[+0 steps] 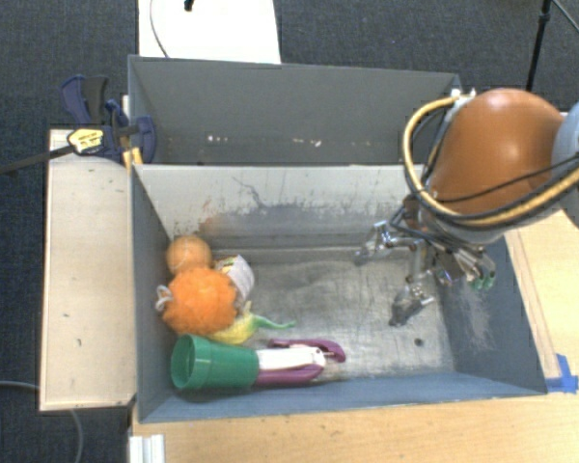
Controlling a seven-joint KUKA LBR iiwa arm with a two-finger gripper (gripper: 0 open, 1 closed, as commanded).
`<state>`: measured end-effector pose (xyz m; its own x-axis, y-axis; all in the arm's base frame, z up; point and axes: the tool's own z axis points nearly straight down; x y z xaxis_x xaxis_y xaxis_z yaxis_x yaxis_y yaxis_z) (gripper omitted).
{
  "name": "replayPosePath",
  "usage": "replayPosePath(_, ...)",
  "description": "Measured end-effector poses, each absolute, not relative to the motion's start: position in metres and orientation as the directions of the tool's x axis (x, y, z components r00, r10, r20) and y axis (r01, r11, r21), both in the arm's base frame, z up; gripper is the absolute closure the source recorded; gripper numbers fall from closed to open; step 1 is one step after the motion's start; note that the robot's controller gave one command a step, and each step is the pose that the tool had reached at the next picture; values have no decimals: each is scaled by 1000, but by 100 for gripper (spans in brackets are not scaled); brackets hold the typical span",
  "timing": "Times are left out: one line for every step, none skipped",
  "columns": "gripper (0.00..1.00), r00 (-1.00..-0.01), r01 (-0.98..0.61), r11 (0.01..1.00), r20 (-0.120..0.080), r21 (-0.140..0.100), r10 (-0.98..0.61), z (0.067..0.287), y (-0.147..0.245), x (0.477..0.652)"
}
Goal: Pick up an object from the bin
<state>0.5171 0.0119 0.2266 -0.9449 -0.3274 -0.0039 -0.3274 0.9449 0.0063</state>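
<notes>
Nearest me, at about seven o'clock in the grey bin [299, 210], a green cup [210, 365] lies on its side with a purple-and-white handled tool [294, 358] just beside its base. Behind them an orange fuzzy ball [202, 299] and a tan ball [188, 255] huddle near nine o'clock. Across at three o'clock the claw [412, 302] hangs low over bare bin floor, well apart from that heap; I cannot tell whether it is wide or narrow, but I see nothing in it, so I'd judge the pick barely begun, with choosing, closing and lifting all left.
</notes>
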Motion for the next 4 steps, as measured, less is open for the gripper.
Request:
replayPosePath(0, -930, -367, 930, -14, -6, -368, 196, -45, 518)
replayPosePath(0, -888, -459, 888, 0, -5, -459, 151, -68, 499)
replayPosePath(0, -852, -523, 853, 11, 8, -523, 164, -14, 500)
replayPosePath(0, -825, -565, 825, -6, -1, -565, 215, 31, 508)
